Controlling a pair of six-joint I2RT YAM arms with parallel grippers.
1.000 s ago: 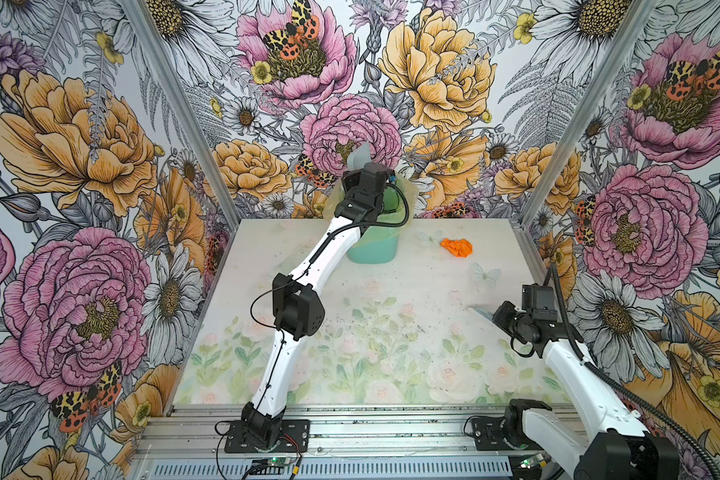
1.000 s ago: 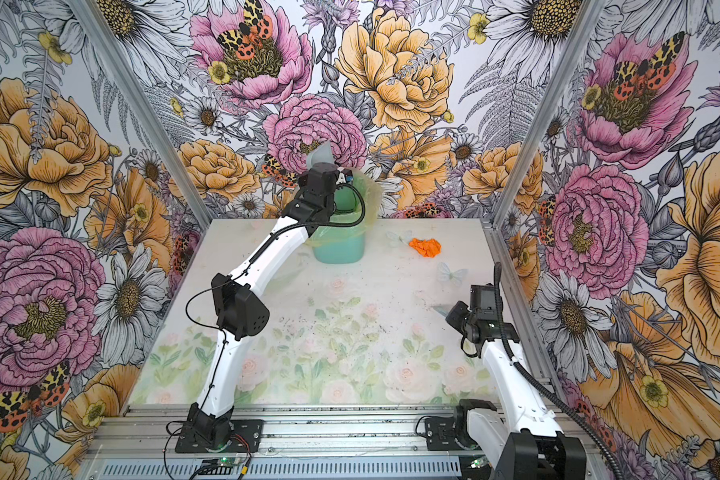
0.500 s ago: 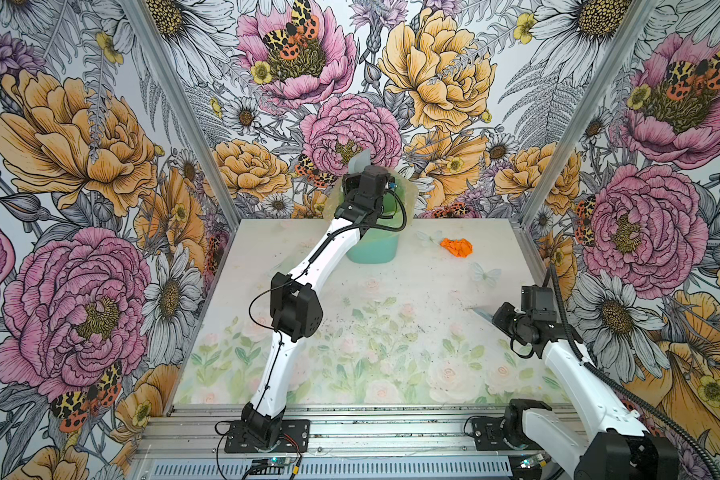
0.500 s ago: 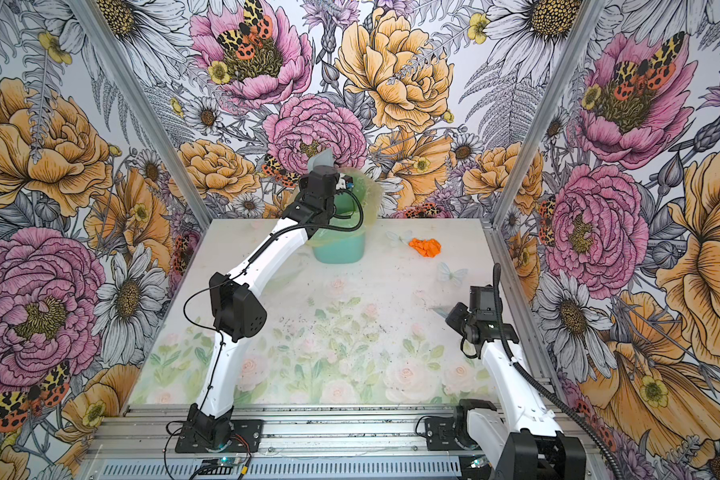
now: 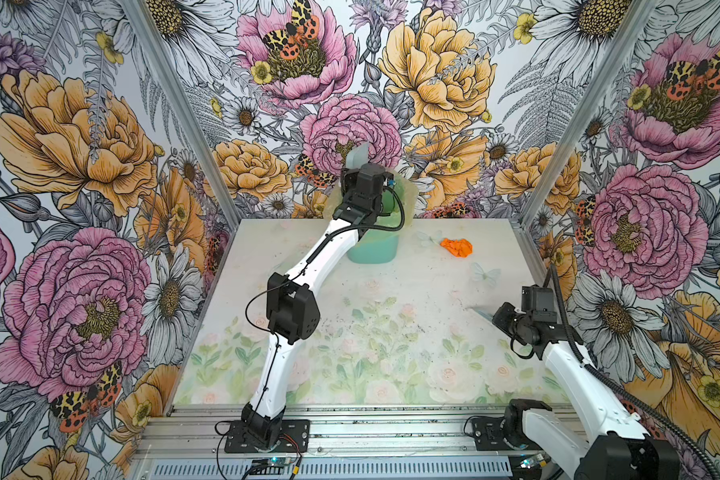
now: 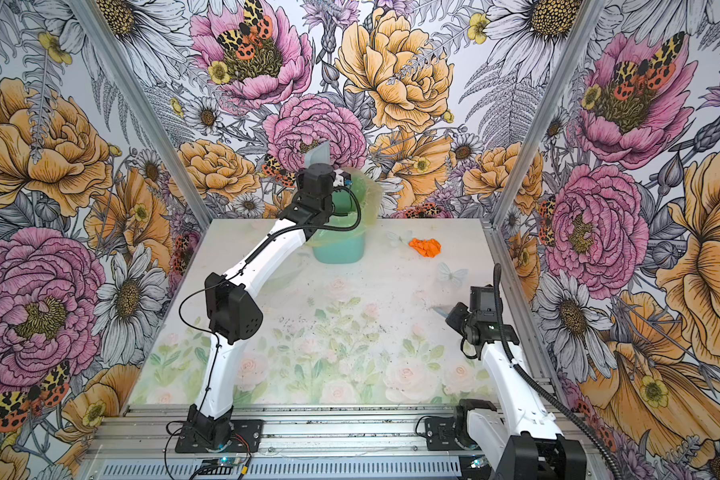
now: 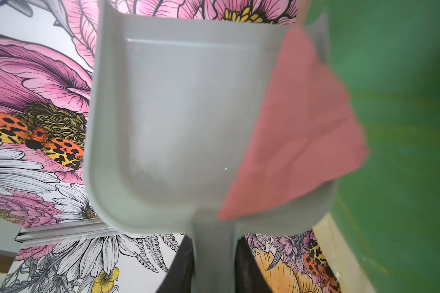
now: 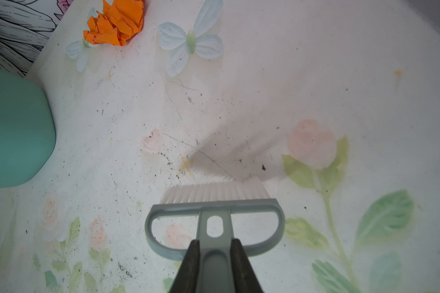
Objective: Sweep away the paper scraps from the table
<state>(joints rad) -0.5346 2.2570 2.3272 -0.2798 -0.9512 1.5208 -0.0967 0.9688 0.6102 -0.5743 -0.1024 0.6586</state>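
An orange paper scrap (image 5: 456, 247) (image 6: 425, 247) (image 8: 114, 22) lies on the table (image 5: 412, 299) at the back right. A red paper scrap (image 7: 302, 132) hangs over one side wall of the grey dustpan (image 7: 183, 114), beside the green bin liner. My left gripper (image 7: 214, 243) (image 5: 364, 178) is shut on the dustpan's handle and holds the pan raised and tilted over the bin. My right gripper (image 8: 215, 243) (image 5: 500, 318) is shut on the handle of the grey brush (image 8: 215, 203), whose white bristles hover above the table towards its right side.
A teal bin (image 5: 373, 251) (image 6: 337, 251) (image 8: 15, 132) with a yellow-green liner stands at the back middle. Floral walls close in three sides. Silver rails (image 5: 371, 419) run along the front edge with both arm bases. Dark specks dot the table.
The left wrist with the dustpan has shifted very slightly over the bin. The right arm, the brush and the orange scrap have not moved.
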